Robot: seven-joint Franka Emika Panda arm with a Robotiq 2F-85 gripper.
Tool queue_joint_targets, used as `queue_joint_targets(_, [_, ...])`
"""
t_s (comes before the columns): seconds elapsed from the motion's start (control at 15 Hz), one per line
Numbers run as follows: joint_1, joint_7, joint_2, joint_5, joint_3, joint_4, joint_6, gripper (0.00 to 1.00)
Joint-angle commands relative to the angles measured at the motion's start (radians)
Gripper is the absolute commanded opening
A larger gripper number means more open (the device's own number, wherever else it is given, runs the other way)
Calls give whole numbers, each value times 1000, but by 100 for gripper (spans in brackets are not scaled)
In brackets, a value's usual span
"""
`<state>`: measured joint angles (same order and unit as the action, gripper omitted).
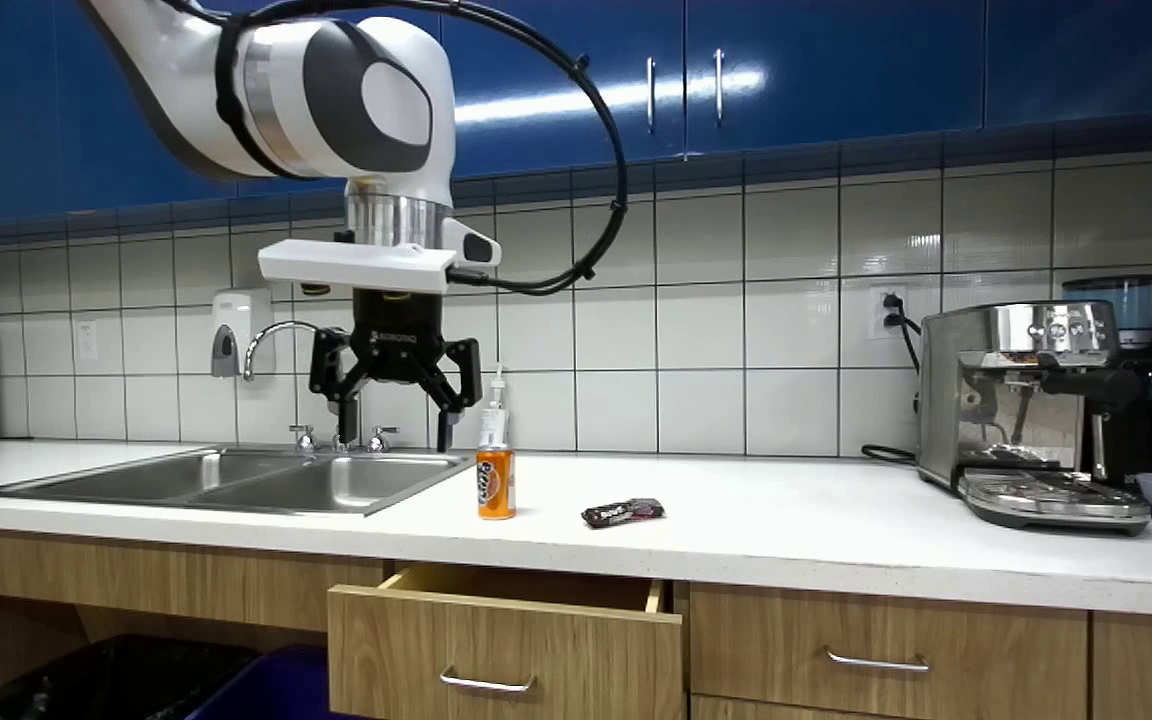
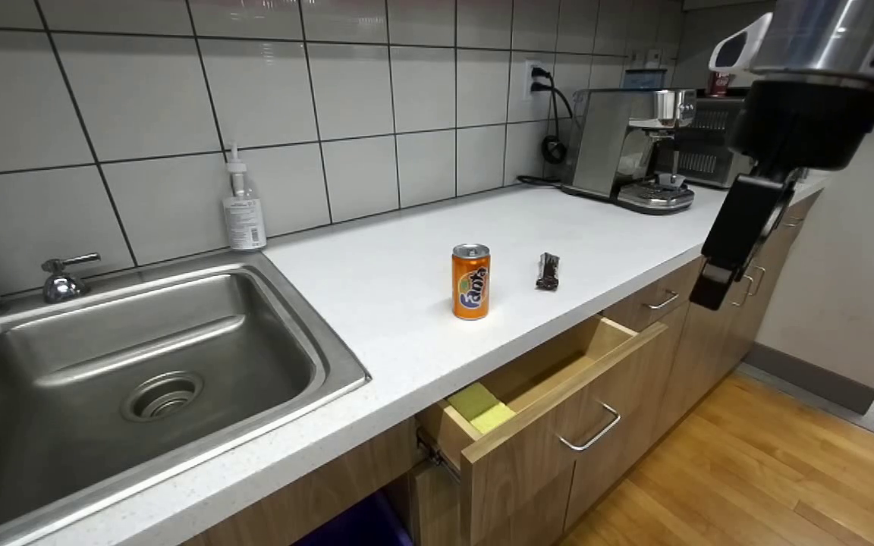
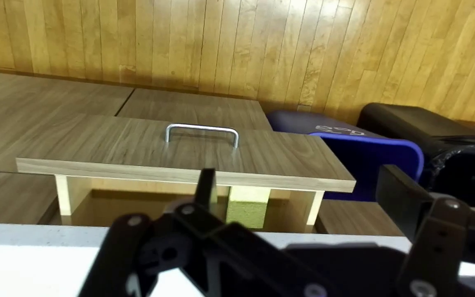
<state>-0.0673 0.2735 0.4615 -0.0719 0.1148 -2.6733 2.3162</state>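
In an exterior view, the camera faces the tiled wall (image 1: 696,330) nearly square-on, from well back and little higher than the surface (image 1: 786,505), spanning blue cupboards (image 1: 836,70) to open drawer (image 1: 506,645). In an exterior view, the camera stands high and close beside the sink (image 2: 179,334), looking obliquely down along the surface toward the coffee machine (image 2: 600,144). Wrist view: camera near, above and in front of the drawer, looking steeply down past the end effector (image 3: 298,177); floor (image 3: 221,49) uppermost, surface lowermost. Both exterior views share the sink and coffee machine; the drawer and surface appear in all three.
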Motion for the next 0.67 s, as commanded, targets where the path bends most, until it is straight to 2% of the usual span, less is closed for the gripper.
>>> queue_joint_targets(0.0, [41,-70,-94,-11,-5,31,61,100])
queue_joint_targets(0.27, [65,-155,-197,-17,-19,57,155,100])
queue_joint_targets(0.6, [61,-264,-332,-43,-32,119,248,100])
